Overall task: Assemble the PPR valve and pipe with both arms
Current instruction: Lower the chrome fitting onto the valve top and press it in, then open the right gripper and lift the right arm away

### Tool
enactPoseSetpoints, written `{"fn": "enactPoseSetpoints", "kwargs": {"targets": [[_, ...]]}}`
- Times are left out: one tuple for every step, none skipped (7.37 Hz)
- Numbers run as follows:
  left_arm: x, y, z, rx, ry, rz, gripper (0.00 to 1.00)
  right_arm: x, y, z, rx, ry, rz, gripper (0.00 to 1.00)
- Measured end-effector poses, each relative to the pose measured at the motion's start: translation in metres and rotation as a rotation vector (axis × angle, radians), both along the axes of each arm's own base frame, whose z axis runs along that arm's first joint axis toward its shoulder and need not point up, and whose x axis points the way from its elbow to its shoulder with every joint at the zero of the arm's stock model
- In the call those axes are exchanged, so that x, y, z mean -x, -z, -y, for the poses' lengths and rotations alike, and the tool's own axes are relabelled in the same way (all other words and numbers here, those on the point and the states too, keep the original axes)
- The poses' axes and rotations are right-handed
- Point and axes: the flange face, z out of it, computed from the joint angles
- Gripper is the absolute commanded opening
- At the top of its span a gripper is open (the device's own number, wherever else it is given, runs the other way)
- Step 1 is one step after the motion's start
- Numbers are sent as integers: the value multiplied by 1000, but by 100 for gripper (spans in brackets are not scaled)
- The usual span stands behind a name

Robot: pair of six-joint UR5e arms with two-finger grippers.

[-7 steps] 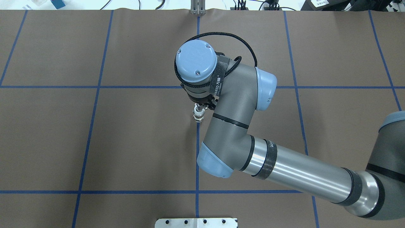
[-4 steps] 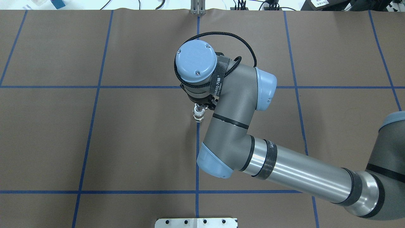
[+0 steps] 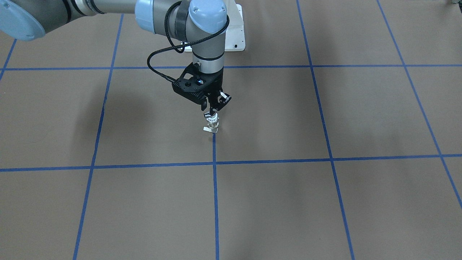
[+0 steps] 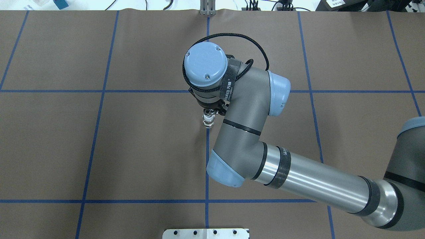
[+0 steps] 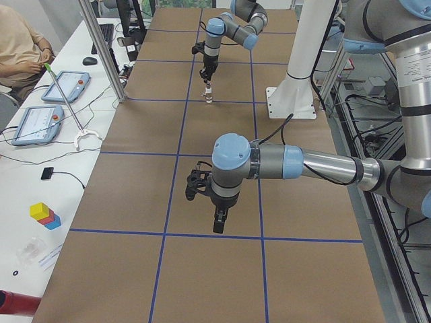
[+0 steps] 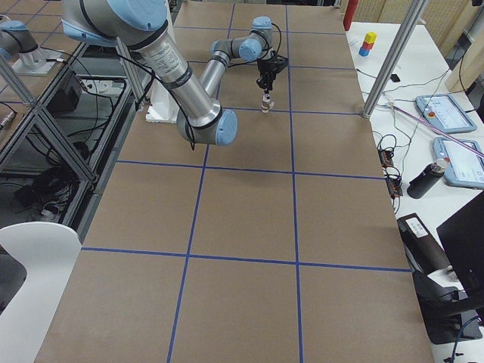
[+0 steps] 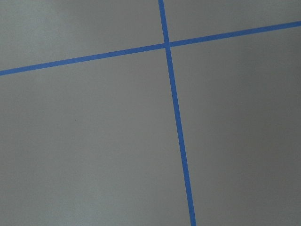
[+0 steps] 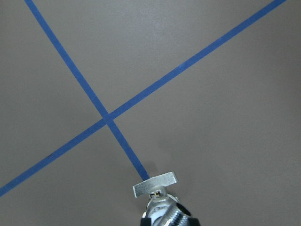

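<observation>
My right gripper (image 3: 213, 112) points straight down over the middle of the brown table and is shut on the PPR valve (image 3: 212, 122). The valve hangs upright with its flat pale handle tab (image 8: 154, 183) lowest, at or just above the end of a blue tape line. It also shows in the overhead view (image 4: 208, 121) below the wrist. I cannot make out the chrome elbow pipe as a separate piece. My left gripper (image 5: 219, 225) shows only in the exterior left view, high over bare table far from the valve; I cannot tell whether it is open or shut.
Blue tape lines (image 4: 207, 159) divide the brown table into squares. The white bolted pedestal (image 3: 235, 36) stands behind the right gripper. A metal post (image 4: 207, 8) stands at the far edge. A side bench with tablets (image 5: 37, 121) and a seated person (image 5: 20, 40) runs along the table.
</observation>
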Motion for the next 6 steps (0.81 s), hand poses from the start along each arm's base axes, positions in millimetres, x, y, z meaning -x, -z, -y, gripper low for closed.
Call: {"fn": "enactPoseSetpoints", "kwargs": {"targets": [[0, 0, 0, 1, 0, 0, 100, 0, 1, 0, -2, 3, 2, 100], [0, -1, 0, 2, 0, 0, 100, -2, 3, -1, -17, 21, 3, 100], [0, -3, 0, 6, 1, -1, 100, -9, 4, -1, -46, 45, 6, 100], [0, -5, -1, 11, 1, -1, 100, -23, 3, 2, -62, 60, 12, 100], [0, -6, -1, 14, 0, -2, 100, -48, -3, 12, -68, 78, 11, 100], [0, -8, -2, 21, 0, -2, 100, -86, -14, 28, -81, 105, -7, 100]]}}
